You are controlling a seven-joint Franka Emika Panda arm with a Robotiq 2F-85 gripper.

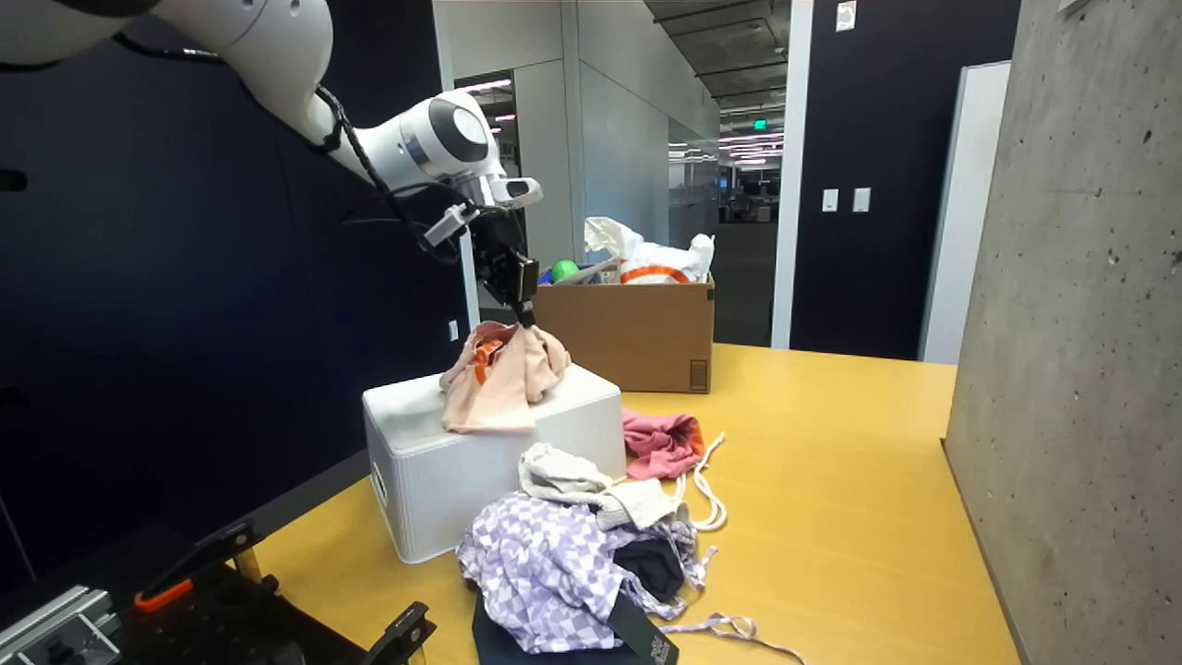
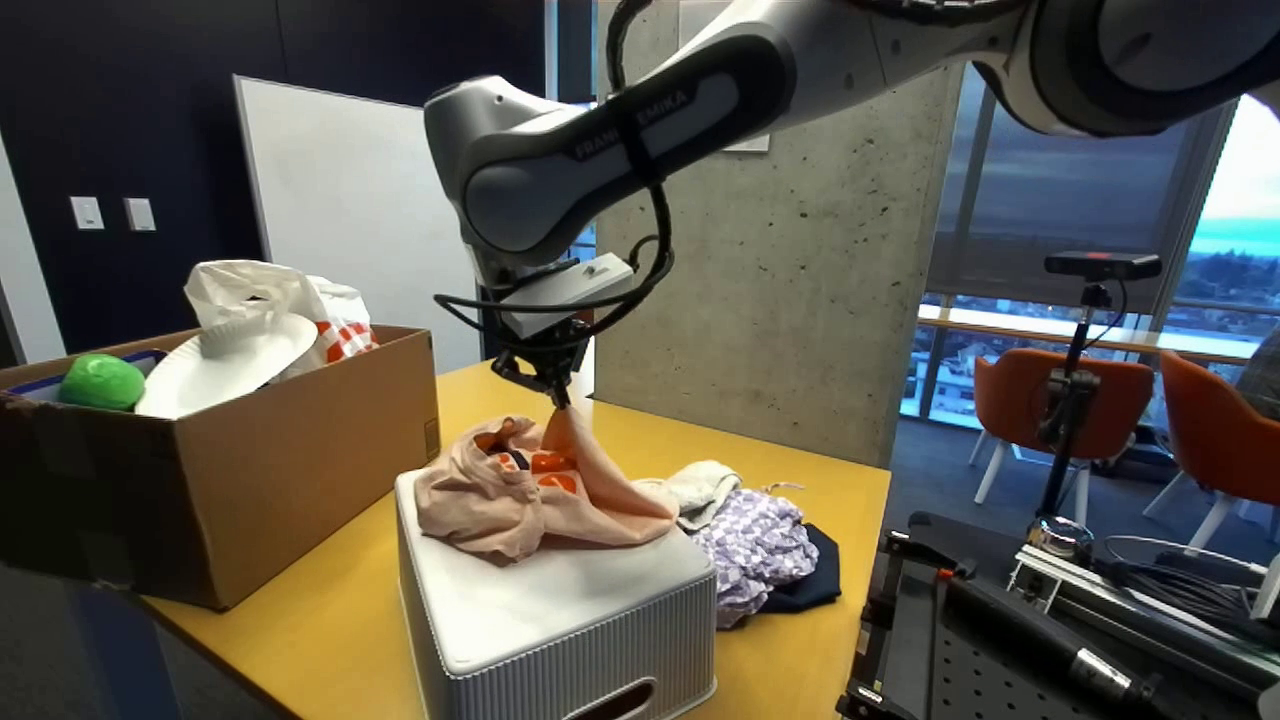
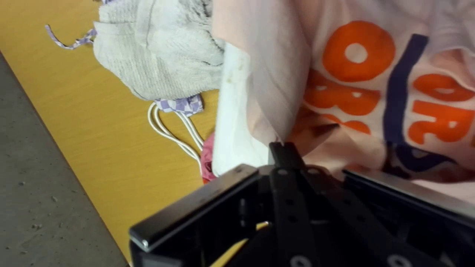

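Observation:
A pale pink garment [image 1: 489, 404] with orange and navy lettering lies bunched on the white ribbed bin [image 1: 499, 480], which has a flat top. Above it, my gripper [image 2: 562, 402] points downward and pinches a fold of the cloth, pulling that part up into a peak. In the wrist view the fingertips of the gripper [image 3: 281, 144] are together, with the edge of the pink garment [image 3: 276, 70] caught between them. The rest of the garment still rests on the bin in both exterior views.
Beside the bin lies a heap with a light grey cloth [image 1: 563, 476], a purple checkered cloth [image 1: 545, 563] and dark fabric. A rose-coloured garment [image 1: 660, 443] is behind it. A filled cardboard box [image 2: 310, 440] stands close by. A concrete wall [image 1: 1071, 323] borders the yellow table [image 1: 831, 517].

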